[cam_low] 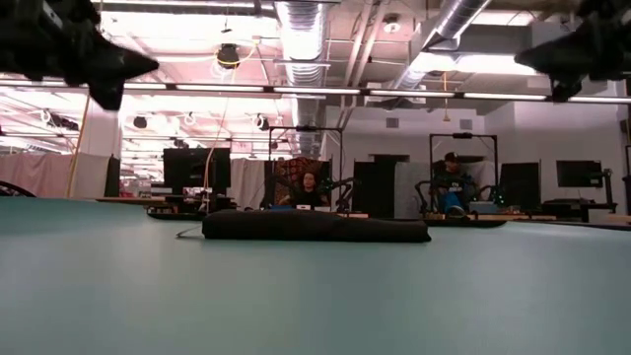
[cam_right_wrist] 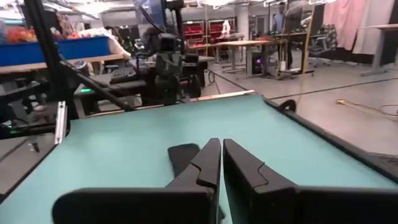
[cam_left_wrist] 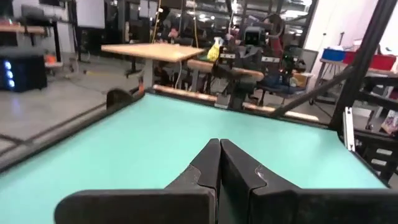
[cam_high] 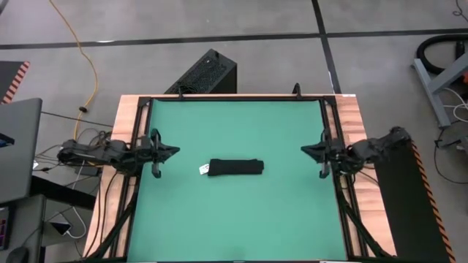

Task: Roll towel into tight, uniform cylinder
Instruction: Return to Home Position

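Observation:
The black towel (cam_high: 235, 167) lies rolled into a long low roll at the middle of the green mat (cam_high: 241, 124), resting along its length, with a small white tag (cam_high: 204, 169) at its left end. In the low view the towel (cam_low: 315, 228) shows as a flat dark roll, and its right end (cam_right_wrist: 181, 154) shows in the right wrist view. My left gripper (cam_high: 175, 150) hovers shut at the mat's left edge, pointing level toward the towel. My right gripper (cam_high: 303, 150) hovers slightly open at the mat's right edge, facing it. Both are well clear of the towel.
A black ribbed box (cam_high: 205, 73) stands on the floor beyond the table's far edge. Black frame rails (cam_high: 330, 124) and the wooden table rim (cam_high: 355, 117) border the mat. Bare mat lies all around the towel.

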Motion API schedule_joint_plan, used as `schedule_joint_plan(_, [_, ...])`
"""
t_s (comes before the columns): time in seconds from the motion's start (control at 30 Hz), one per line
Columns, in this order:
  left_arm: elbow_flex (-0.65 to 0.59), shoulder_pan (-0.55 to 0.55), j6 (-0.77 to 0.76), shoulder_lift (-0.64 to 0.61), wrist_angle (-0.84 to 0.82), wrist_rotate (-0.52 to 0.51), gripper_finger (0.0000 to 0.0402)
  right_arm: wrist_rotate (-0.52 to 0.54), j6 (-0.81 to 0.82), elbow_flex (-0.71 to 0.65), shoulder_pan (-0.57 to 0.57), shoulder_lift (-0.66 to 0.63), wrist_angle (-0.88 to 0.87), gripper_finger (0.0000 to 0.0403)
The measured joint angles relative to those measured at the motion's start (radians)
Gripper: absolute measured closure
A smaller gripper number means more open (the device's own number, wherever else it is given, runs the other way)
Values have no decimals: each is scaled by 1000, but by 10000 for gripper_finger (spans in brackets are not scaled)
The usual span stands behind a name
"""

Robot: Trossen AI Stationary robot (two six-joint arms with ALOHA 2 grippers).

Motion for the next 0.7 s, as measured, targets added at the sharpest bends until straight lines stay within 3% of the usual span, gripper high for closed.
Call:
schedule_joint_plan(0.2, [-96,0,-40,1,74,5,401,2,-59,-171,22,0,236,363])
schedule_joint_plan(0.43, [-96,0,22,2,105,175,401,-4,-111,-182,40,2,251,363])
schedule_joint_plan(0.7, [-97,0,11,3,85,-7,401,3,-147,-182,38,2,255,363])
